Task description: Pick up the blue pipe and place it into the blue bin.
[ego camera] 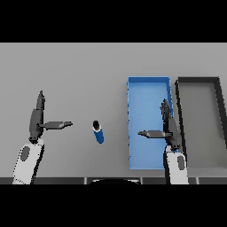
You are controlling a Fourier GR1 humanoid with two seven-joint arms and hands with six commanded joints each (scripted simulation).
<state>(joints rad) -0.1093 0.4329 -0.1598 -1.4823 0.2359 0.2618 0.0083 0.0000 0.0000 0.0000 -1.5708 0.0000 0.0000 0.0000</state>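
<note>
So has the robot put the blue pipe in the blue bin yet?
Not yet. Nothing looks done: the blue pipe stands on the table, left of the blue bin. Neither hand holds anything; the left hand and right hand are both open. Grabbing and placing it are left.

A single view looks down from the robot's head onto the grey worktop [88,66], facing forward and away from the body. The camera sits fairly close and high, steeply tilted. The far worktop lies toward twelve o'clock, the robot's body edge at six o'clock. Both arms enter from the lower edge.
</note>
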